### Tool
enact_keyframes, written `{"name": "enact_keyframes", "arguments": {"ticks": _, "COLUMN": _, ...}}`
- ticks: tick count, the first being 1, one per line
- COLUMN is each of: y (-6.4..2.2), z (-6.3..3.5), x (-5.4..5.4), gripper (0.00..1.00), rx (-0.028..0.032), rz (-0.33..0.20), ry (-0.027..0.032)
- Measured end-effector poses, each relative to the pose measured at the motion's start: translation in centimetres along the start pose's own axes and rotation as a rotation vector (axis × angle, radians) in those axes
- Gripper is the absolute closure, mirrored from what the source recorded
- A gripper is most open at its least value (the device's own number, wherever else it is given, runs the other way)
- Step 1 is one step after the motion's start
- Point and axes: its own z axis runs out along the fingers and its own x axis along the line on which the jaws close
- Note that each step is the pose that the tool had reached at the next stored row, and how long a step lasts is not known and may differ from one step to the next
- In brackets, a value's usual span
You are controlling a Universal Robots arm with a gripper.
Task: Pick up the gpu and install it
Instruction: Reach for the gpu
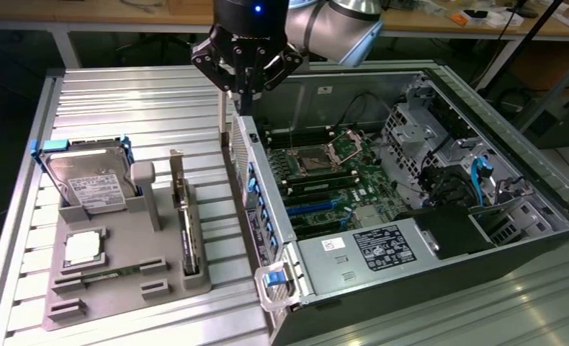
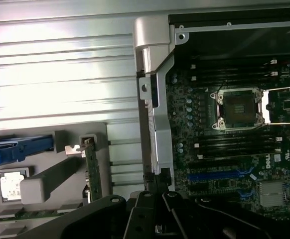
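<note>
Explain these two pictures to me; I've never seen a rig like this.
The grey jointed machine is a robot arm; its claw hangs over the side wall of an open computer case. One picture comes from a camera beside the scene, the other from a camera on the arm's wrist. Next to the case, a grey holder keeps parts: a hard drive, a processor chip, a memory stick and the gpu, standing on edge in its slot. The gpu is not yet picked up.

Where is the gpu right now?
The gpu stands on edge in the grey holder, exterior view's left, between the hard drive and the computer case.
</note>
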Motion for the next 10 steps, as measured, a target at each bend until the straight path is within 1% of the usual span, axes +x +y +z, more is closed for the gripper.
{"name": "enact_keyframes", "arguments": {"ticks": 10, "y": -0.06, "z": -0.02, "x": 0.87, "gripper": 0.89, "rx": 0.0000, "rz": 0.000, "ry": 0.0003}}
